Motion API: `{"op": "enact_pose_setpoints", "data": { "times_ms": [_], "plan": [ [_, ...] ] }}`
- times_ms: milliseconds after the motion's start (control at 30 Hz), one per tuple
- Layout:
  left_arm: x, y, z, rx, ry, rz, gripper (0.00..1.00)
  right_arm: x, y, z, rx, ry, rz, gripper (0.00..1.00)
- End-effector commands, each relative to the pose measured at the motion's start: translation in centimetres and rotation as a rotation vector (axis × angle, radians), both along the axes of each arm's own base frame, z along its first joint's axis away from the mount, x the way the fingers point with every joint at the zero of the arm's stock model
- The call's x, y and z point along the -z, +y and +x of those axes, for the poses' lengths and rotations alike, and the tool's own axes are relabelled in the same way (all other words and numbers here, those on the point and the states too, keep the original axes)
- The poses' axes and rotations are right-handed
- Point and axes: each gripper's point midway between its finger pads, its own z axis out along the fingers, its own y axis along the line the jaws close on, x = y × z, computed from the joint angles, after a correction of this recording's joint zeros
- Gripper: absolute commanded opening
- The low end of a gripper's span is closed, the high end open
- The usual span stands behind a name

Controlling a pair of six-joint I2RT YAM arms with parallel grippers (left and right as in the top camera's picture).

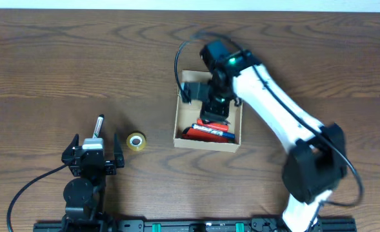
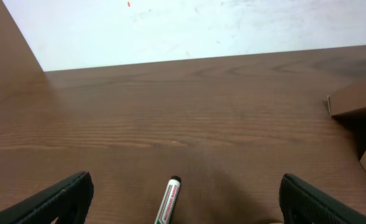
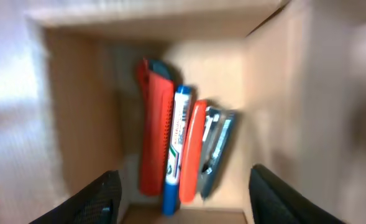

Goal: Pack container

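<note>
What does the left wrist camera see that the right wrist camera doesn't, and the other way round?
Only the left wrist view: a green-labelled marker lying on the wooden table, with a white wall behind.
Only the right wrist view: the inside of the container, holding a red item, a blue marker, an orange-red item and a grey item side by side.
Shared: the cardboard container, just an edge in the left view, and each view's own open gripper, the left gripper and the right gripper.

Even bright light, right-wrist view blurred
</note>
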Motion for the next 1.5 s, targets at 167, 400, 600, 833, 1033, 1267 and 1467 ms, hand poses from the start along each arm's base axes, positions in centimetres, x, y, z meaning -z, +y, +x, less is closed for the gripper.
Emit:
{"op": "enact_pose_setpoints", "data": {
  "times_ms": [167,400,600,833,1033,1267,1467],
  "plan": [
    [1.4,0.1,0.0,-0.008,0.031,-0.008,0.95,-13.0,0.3,-2.0,0.230,-0.155,0.226,0.62],
    [1.0,-0.2,0.1,0.011,0.012,-0.014,0.95,-19.5,-2.8,-3.9,0.381,-0.288,0.335,0.99],
    [-0.4,-3.3,-0.6,0.135,0.039,-0.293,0.95,-23.7,-12.8,0.6,0.820,-0.576,0.261,0.99],
    [-3.5,-2.3,-2.1,0.024,0.291,-0.339,0.95,-21.2,-25.7,4.9,1.270,-0.538,0.255,0.99],
    [-5.0,-1.9,-1.9,-0.081,0.696,-0.310,0.95,-10.1,-30.2,7.2,1.391,-0.246,0.265,0.99],
    [-5.7,-3.9,-0.1,-0.010,0.925,-0.328,0.95,0.4,-31.5,6.7,1.468,-0.058,0.191,0.99],
    [-3.4,-0.4,0.7,-0.153,1.025,-0.146,0.95,3.5,-31.1,6.0,1.482,0.023,0.172,0.99]
  ]
}}
